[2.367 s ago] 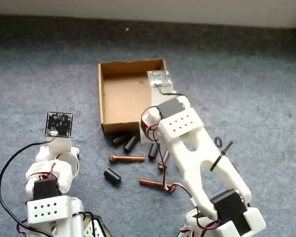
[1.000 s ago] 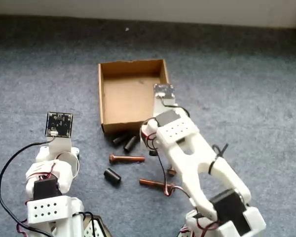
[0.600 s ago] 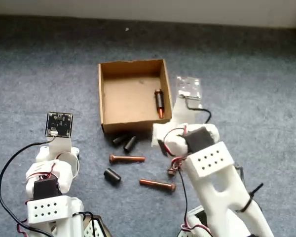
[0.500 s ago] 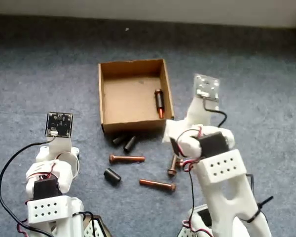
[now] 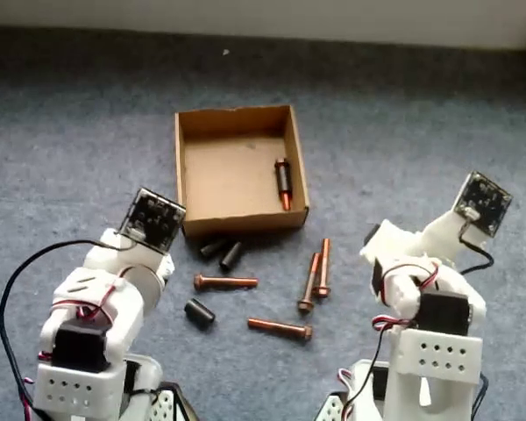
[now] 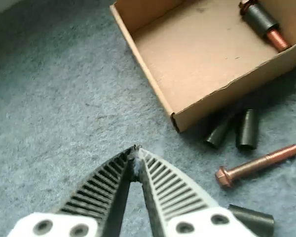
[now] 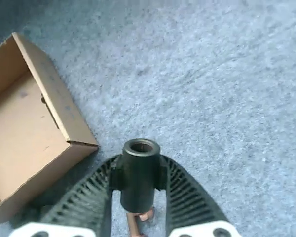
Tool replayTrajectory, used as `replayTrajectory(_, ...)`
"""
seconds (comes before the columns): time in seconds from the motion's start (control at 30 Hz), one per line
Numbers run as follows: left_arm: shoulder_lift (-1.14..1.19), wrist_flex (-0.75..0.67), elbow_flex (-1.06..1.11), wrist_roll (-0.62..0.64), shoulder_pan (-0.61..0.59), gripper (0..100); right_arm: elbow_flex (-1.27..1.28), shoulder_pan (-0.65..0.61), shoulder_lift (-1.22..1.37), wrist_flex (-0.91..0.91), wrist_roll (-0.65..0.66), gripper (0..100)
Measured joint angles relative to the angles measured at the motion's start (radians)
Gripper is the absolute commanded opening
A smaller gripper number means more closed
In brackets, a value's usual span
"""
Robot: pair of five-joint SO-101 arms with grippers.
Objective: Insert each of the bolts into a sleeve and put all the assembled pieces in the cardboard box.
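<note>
— What do the arms work on?
— A grey-blue carpet [image 5: 438, 105], all the way across. A pale strip of wall [image 5: 333, 16] runs along its far edge.
— Begin at the left.
— The left gripper [image 6: 136, 152] hangs over the carpet with its ribbed fingers [image 6: 165, 180] pressed tip to tip and nothing between them. The corner of the cardboard box [image 5: 245, 223] is near the tips but apart from them.
— And the parts?
— One assembled piece [image 5: 283, 182], a bolt in its sleeve, lies inside the box along the right wall. Two loose sleeves [image 5: 232, 255] lie just in front of the box, and a third sleeve [image 5: 199, 312] lies nearer the left arm. Four bolts [image 5: 280, 327] lie bare on the carpet between the arms.
— The right side?
— The right gripper [image 7: 138, 160] has its fingers [image 7: 185, 192] closed on a black sleeve [image 7: 138, 180], whose open end points away from the wrist. It is over carpet, right of the box and clear of it.
</note>
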Motion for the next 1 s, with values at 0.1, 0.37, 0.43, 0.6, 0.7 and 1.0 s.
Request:
replayTrajectory(0.1, 0.026, 0.074, -0.078, -0.018, 0.137, 2, 0.000, 0.095, -0.008, 0.000, 0.000, 0.5)
replayTrajectory(0.37, 0.419, 0.127, -0.250, -0.031, 0.428, 3, 0.048, 0.288, -0.009, -0.068, 0.000, 0.5)
replayTrajectory(0.43, 0.534, 0.127, -0.292, -0.032, 0.503, 3, 0.049, 0.301, -0.011, -0.072, 0.000, 0.5)
replayTrajectory(0.6, 0.769, 0.127, -0.365, -0.035, 0.697, 17, 0.048, 0.370, -0.011, -0.077, 0.000, 0.5)
replayTrajectory(0.7, 0.865, 0.100, -0.371, -0.014, 0.783, 23, 0.048, 0.411, -0.011, -0.077, 0.000, 0.5)
replayTrajectory(1.0, 1.129, -0.095, -0.373, 0.046, 0.856, 23, 0.048, 0.440, -0.011, -0.077, 0.000, 0.5)
